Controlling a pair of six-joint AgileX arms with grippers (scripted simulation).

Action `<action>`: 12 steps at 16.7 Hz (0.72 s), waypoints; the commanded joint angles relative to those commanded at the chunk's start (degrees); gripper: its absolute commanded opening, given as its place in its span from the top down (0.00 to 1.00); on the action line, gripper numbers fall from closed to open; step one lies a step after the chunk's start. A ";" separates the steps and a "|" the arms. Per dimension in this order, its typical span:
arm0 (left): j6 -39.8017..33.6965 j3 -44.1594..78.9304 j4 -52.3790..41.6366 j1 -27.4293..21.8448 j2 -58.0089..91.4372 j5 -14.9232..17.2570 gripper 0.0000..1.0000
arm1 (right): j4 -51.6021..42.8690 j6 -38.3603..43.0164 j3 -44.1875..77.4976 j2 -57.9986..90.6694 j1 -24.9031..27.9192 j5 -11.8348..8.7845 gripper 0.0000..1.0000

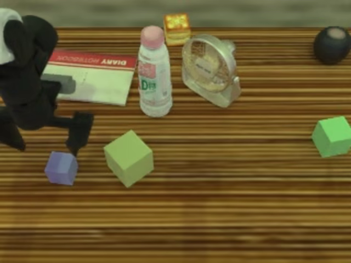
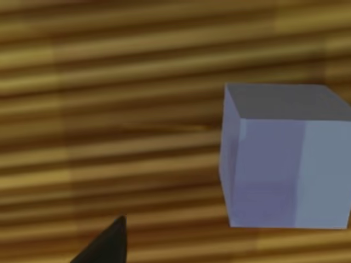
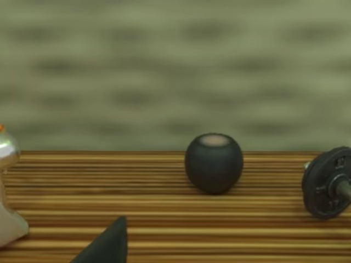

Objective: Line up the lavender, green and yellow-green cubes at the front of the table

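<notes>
The small lavender cube sits on the striped wooden table at the front left. It fills the side of the left wrist view as the lavender cube. My left gripper hangs open just behind it, tips near its back edge, nothing between them; one dark fingertip shows. The large yellow-green cube rests a little to the right of the lavender one. The green cube lies at the far right. My right arm is out of the top view; one fingertip shows, open, over bare table.
Along the back stand a diary notebook, a pink-capped bottle, a small silver fan, a patterned orange cube and a black ball-shaped thing. A dumbbell shows in the right wrist view.
</notes>
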 joint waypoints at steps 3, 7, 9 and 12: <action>0.10 -2.87 5.81 -0.09 2.85 0.02 0.00 | 0.00 0.00 0.00 0.00 0.00 0.00 0.00; 0.13 -7.56 15.78 -0.11 7.70 0.05 0.00 | 0.00 0.00 0.00 0.00 0.00 0.00 0.00; 0.13 -8.64 17.73 -0.13 8.97 0.06 0.00 | 0.00 0.00 0.00 0.00 0.00 0.00 0.00; 0.13 -8.70 17.83 -0.13 9.05 0.06 0.00 | 0.00 0.00 0.00 0.00 0.00 0.00 0.00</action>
